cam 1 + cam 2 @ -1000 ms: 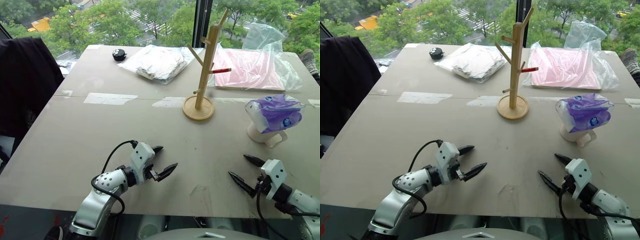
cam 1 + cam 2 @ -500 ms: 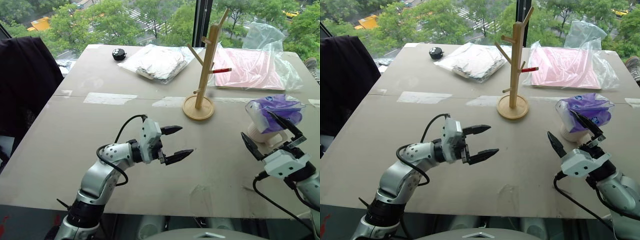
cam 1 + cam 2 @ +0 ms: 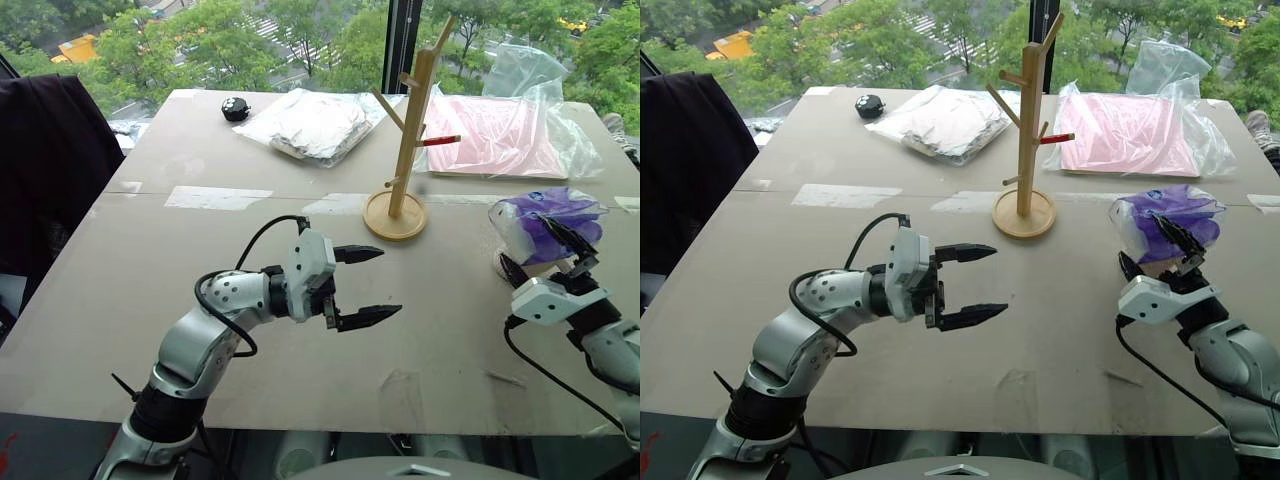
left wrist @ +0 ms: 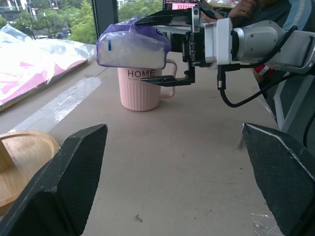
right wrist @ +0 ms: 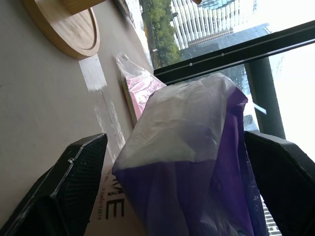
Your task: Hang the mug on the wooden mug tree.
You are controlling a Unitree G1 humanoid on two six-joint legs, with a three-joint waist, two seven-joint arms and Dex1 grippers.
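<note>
Ribbed ceramic mug (image 4: 141,88) under crinkly tissue packet (image 4: 132,45) — right hand (image 4: 167,49) open astride; left hand (image 3: 362,285) open.

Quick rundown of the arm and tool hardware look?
Both arms are silver-grey metal with black joints. Each ends in a white boxy wrist block carrying a tool of two pointed black fingers: left tool, right tool. A black cable loops along each forearm.

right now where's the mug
In the head views, the mug stands at the table's right, under the tissue packet, right of the wooden mug tree.
</note>
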